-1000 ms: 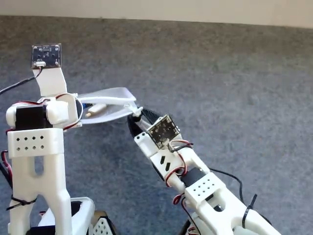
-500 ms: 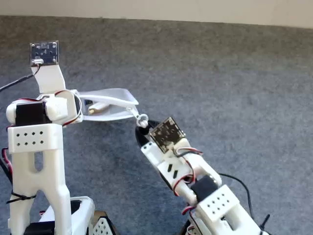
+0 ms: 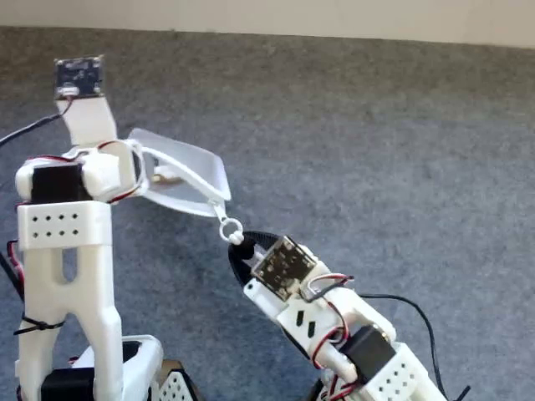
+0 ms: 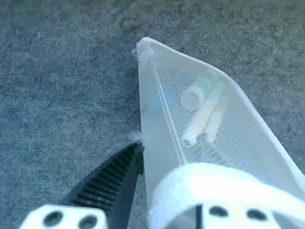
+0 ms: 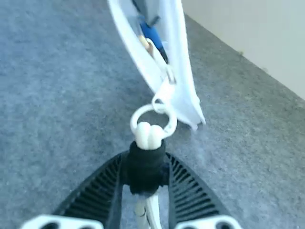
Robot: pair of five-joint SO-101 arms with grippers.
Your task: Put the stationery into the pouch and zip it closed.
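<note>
A translucent white mesh pouch hangs off the grey carpet, tilted, with one end in my left gripper, which is opening. In the left wrist view the pouch holds pale pens and a blue item; my left gripper is opening at its near end. My right gripper is shut on the zipper pull, just in front of the pouch's free end. In the right wrist view the black fingers of my right gripper pinch the pull tab behind its ring, and the pouch mouth shows a blue item.
Grey carpet stretches to the right and far side of the arms. A pale wall runs along the far edge. The left arm's white base stands at the near left.
My right gripper has drawn back toward the near edge with the zipper pull. The pouch has tilted and its free end swung toward the right arm.
</note>
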